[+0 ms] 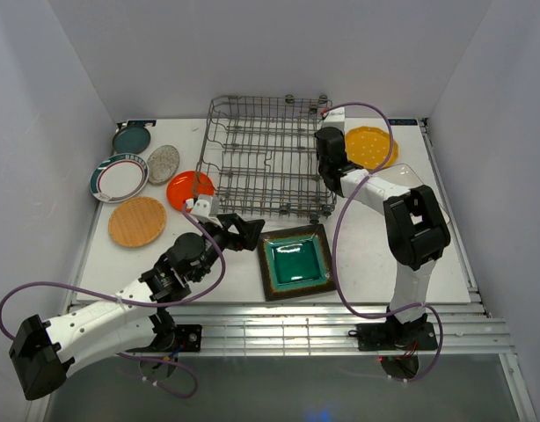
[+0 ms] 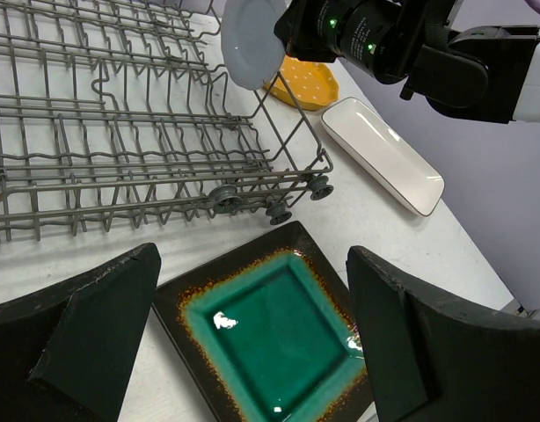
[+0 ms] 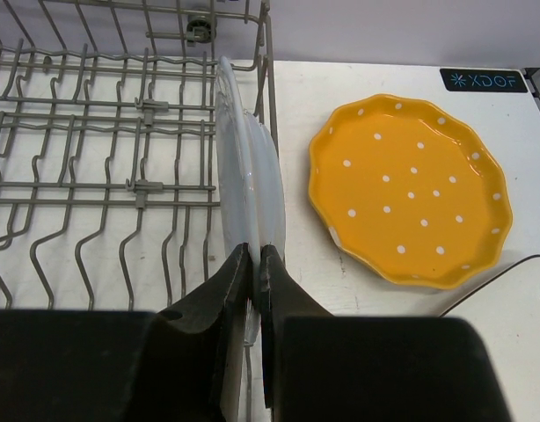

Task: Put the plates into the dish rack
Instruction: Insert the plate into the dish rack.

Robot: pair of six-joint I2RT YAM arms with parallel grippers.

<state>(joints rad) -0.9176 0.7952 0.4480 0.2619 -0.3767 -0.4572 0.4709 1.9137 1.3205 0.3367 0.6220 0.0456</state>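
Observation:
The grey wire dish rack (image 1: 266, 158) stands at the table's back middle. My right gripper (image 3: 257, 257) is shut on the rim of a pale blue plate (image 3: 246, 167), held upright on edge at the rack's right side (image 3: 120, 185); the left wrist view shows this plate (image 2: 250, 40) above the rack's corner. The yellow scalloped plate (image 1: 371, 147) lies right of the rack. My left gripper (image 2: 252, 281) is open, hovering over the dark green-centred square plate (image 2: 274, 330), which lies in front of the rack (image 1: 295, 261).
Left of the rack lie the orange plate (image 1: 189, 187), speckled grey plate (image 1: 163, 163), teal plate (image 1: 131, 139), white teal-rimmed plate (image 1: 119, 178) and wood-tone plate (image 1: 136, 221). A white rectangular plate (image 2: 384, 154) lies under my right arm. Walls enclose the table.

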